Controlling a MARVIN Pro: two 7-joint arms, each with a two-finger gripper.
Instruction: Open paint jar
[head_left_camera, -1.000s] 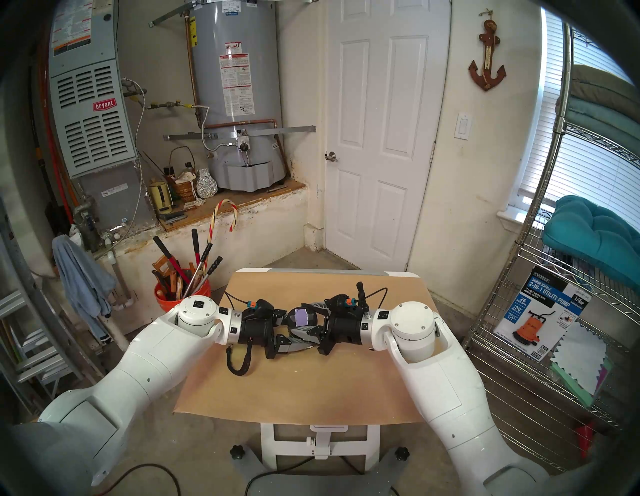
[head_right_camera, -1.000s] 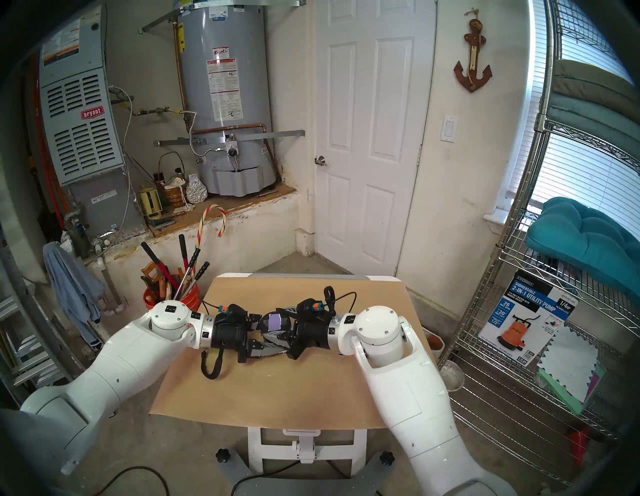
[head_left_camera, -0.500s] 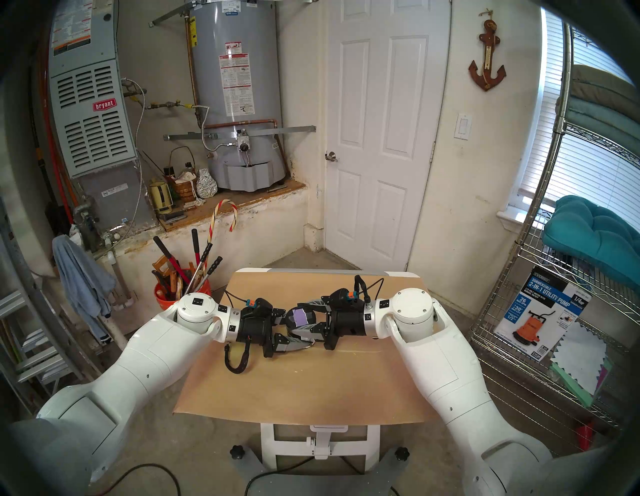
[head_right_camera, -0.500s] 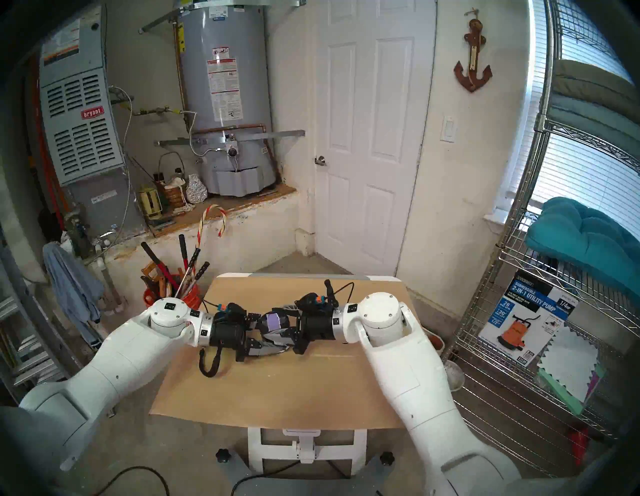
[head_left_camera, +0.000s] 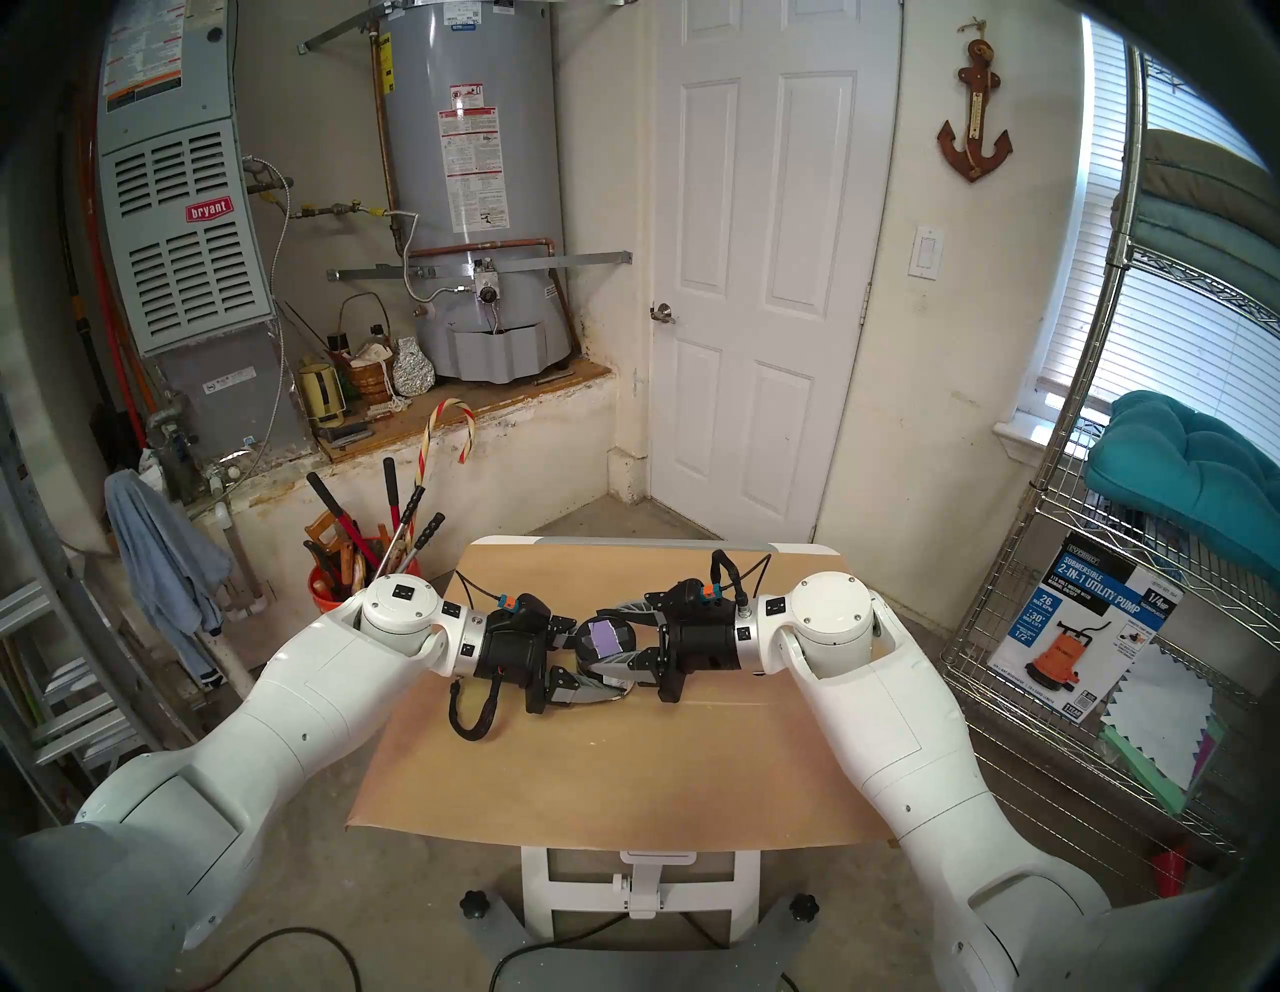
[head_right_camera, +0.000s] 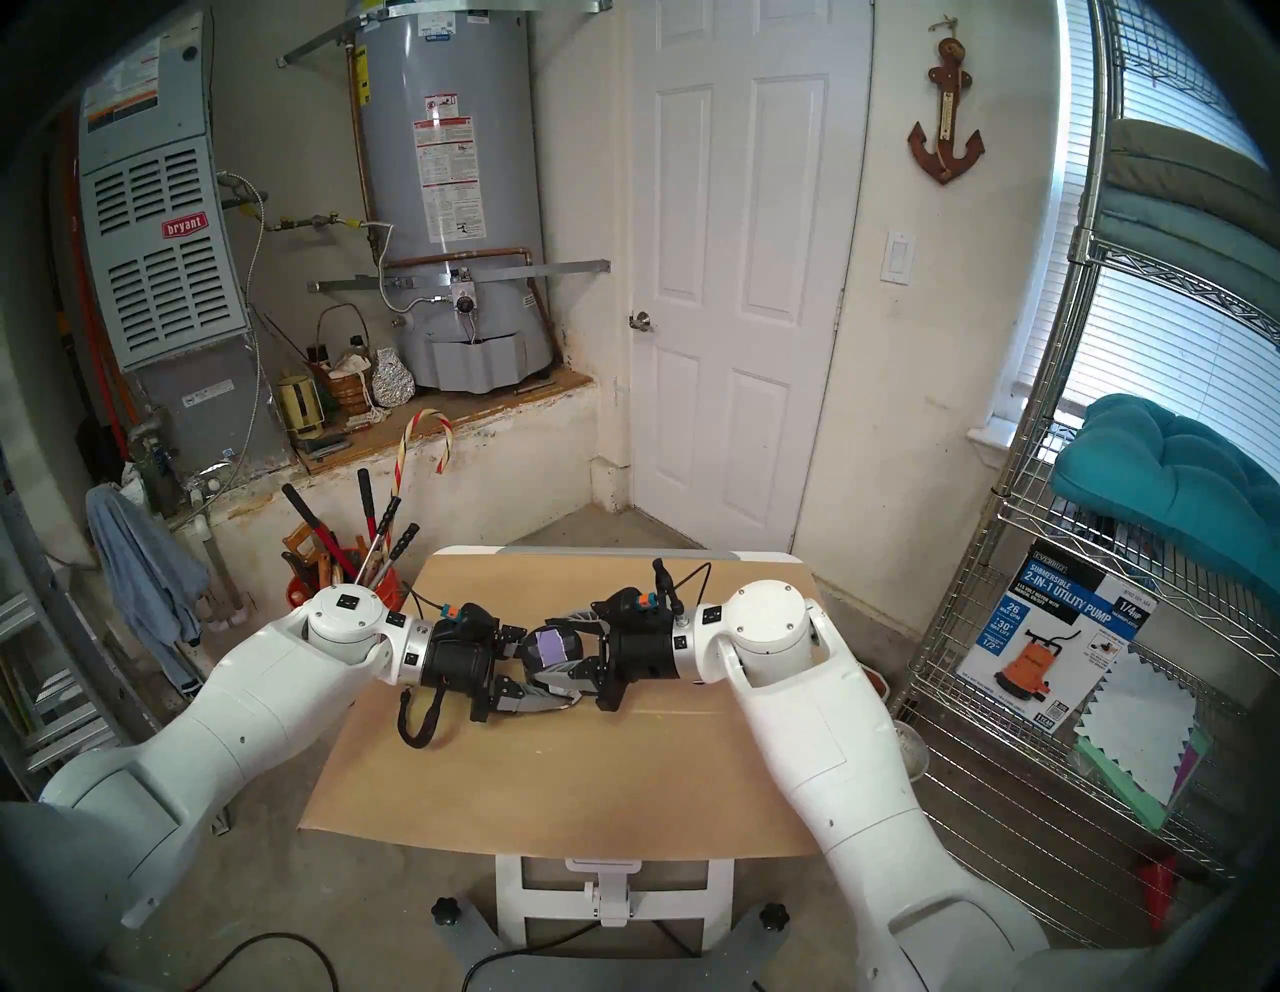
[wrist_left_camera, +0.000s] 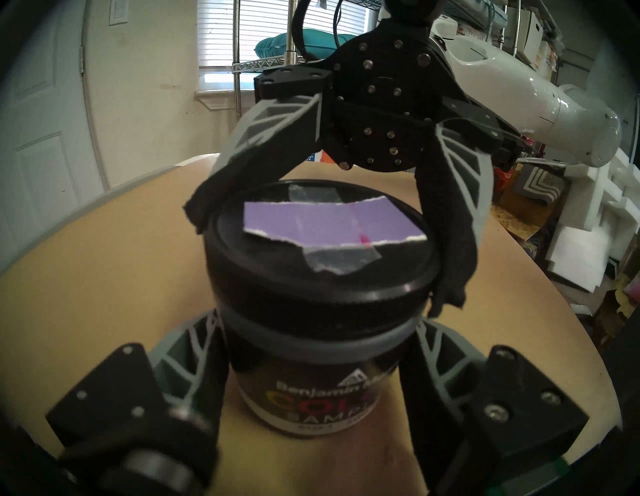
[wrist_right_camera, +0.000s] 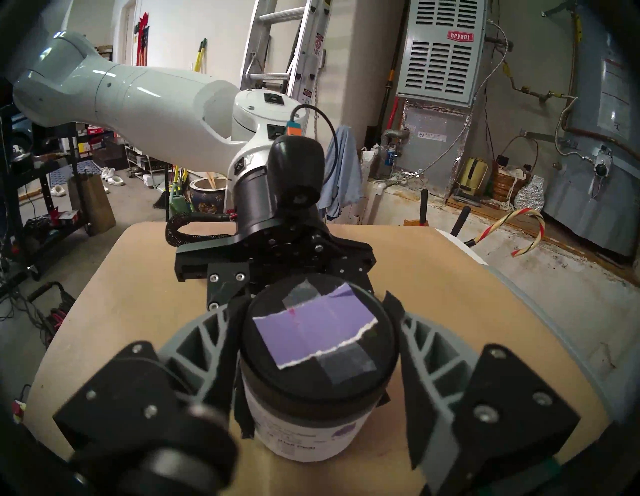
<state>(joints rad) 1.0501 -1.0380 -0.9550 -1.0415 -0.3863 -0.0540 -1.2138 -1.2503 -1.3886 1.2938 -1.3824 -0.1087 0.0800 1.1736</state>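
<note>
The paint jar (head_left_camera: 604, 641) stands on the brown table (head_left_camera: 609, 776), a small squat jar with a dark-and-white label (wrist_left_camera: 311, 391). Its black lid (wrist_left_camera: 318, 249) carries a taped lavender swatch (wrist_right_camera: 311, 332). My left gripper (wrist_left_camera: 317, 332) reaches in from the left and is shut on the jar's body just under the lid. From the right, my right gripper (wrist_right_camera: 315, 311) is shut on the lid's rim, one padded finger (wrist_left_camera: 446, 242) on each side. The lid sits on the jar.
An orange bucket of long-handled tools (head_left_camera: 360, 575) stands off the table's far left corner. A wire shelf (head_left_camera: 1108, 623) with a pump box (head_left_camera: 1080, 637) is to the right. The left arm's black cable loop (head_left_camera: 474, 713) hangs over the table.
The right wrist has rolled a little while holding the lid, and the swatch looks slightly turned. Both grippers stayed in place. The jar stays where it was.
</note>
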